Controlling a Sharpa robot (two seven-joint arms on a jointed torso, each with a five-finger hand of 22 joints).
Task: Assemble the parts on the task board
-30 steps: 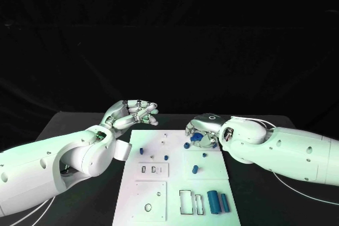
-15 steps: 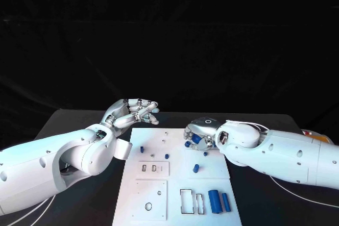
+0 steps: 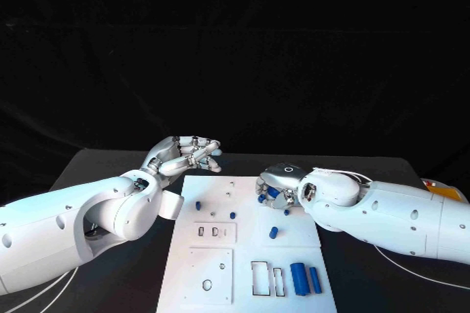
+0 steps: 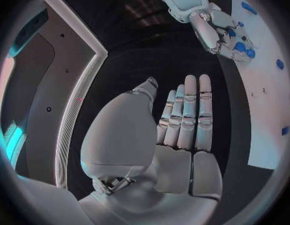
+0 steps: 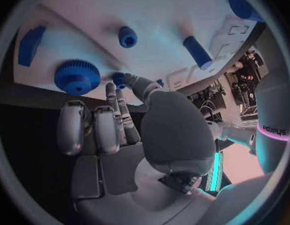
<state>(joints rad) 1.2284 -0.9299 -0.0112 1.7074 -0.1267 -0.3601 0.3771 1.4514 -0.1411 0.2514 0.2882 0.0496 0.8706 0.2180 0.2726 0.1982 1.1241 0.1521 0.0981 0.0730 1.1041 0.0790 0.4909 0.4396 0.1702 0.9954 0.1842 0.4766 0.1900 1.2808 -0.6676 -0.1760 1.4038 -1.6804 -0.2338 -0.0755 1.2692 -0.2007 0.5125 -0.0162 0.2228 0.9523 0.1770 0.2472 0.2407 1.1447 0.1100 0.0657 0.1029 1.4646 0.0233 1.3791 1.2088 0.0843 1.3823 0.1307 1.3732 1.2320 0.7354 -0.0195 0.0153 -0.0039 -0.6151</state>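
Observation:
The white task board (image 3: 210, 259) lies in the middle of the black table. My right hand (image 3: 278, 189) hovers low over its far right corner. There its thumb and a fingertip (image 5: 111, 89) pinch a small blue peg (image 5: 120, 78) beside a blue gear (image 5: 77, 75). The right hand (image 4: 218, 29) also appears with blue parts under it in the left wrist view. My left hand (image 3: 186, 155) hangs above the board's far left corner, holding nothing, with its fingers (image 4: 189, 110) stretched side by side.
Small blue pegs (image 3: 214, 209) stand on the board's left middle, and a short blue pin (image 3: 274, 231) lies right of centre. A thick blue cylinder (image 3: 299, 279) and a blue bar (image 3: 314, 280) rest at the near right beside rectangular slots (image 3: 259, 279). A blue block (image 5: 30, 45) lies near the gear.
My right arm has drawn in slightly toward the board, with the hand settling lower over the gear. The left hand has barely moved.

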